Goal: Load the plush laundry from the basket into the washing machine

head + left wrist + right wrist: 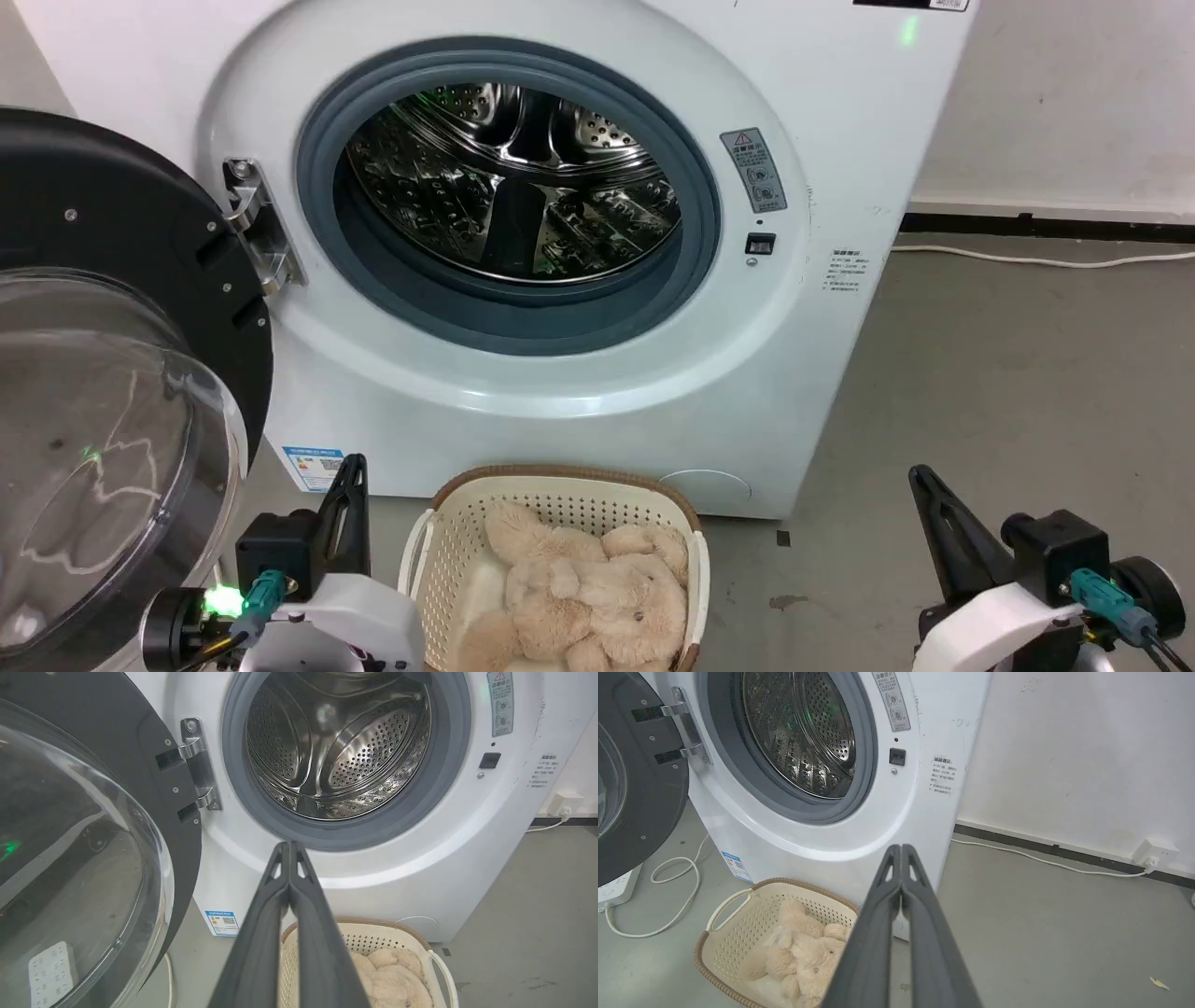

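The smooth grey concrete floor (980, 392) carries the large white front-loading washing machine (579, 439) at twelve o'clock. The small cream perforated plastic basket (439, 560) stands at six, just before it. A thin white cable (1027, 259) trails at two.

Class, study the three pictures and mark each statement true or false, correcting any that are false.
1. The washing machine's door stands open. True.
2. The basket sits on the floor in front of the washing machine. True.
3. The plush laundry is already inside the washing machine. False: it lies in the basket.
4. The left gripper and right gripper are both shut, holding nothing. True.
5. In the head view, the door hangs on the opening's right side. False: it hangs on the left.
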